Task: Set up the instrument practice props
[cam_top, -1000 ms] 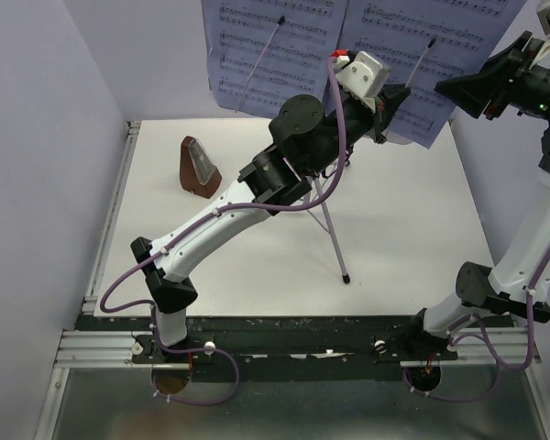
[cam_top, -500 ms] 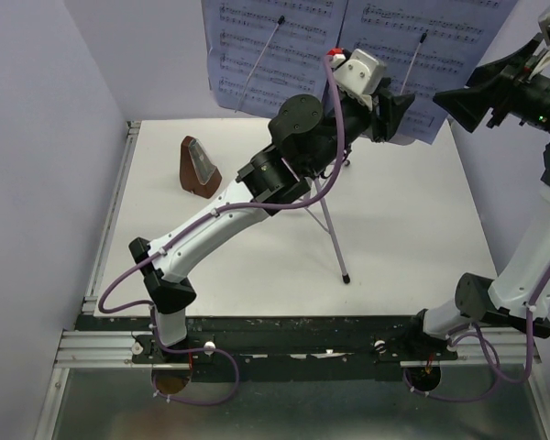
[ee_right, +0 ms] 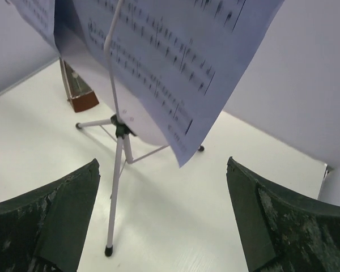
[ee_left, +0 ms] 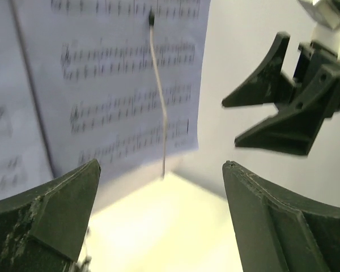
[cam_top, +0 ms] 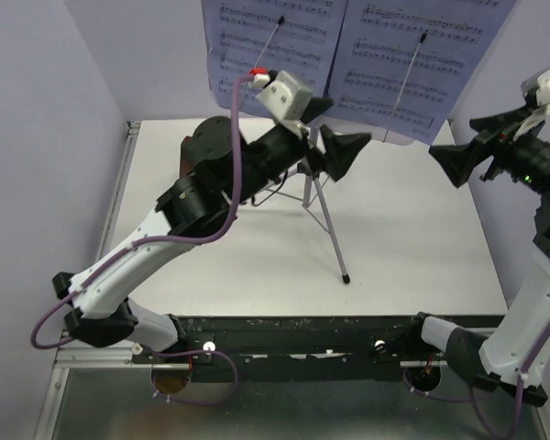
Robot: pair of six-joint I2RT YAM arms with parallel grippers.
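Music stand [cam_top: 332, 229] on its thin tripod at the rear middle of the white table [cam_top: 412, 229], carrying two lavender sheet-music pages [cam_top: 367, 64] side by side, each crossed by a wire retainer. Brown metronome [ee_right: 80, 93] on the table to the stand's left, largely hidden behind the left arm in the overhead view. Left gripper [ee_left: 160, 167] just below the pages' lower edge, fingers spread wide, holding nothing. Right gripper [ee_right: 162, 161] off the right page's outer edge, fingers likewise wide and empty, apart from the paper.

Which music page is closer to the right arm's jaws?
The right-hand page: its lower corner pokes out toward the jaws of the right gripper. The left-hand page is farther away.
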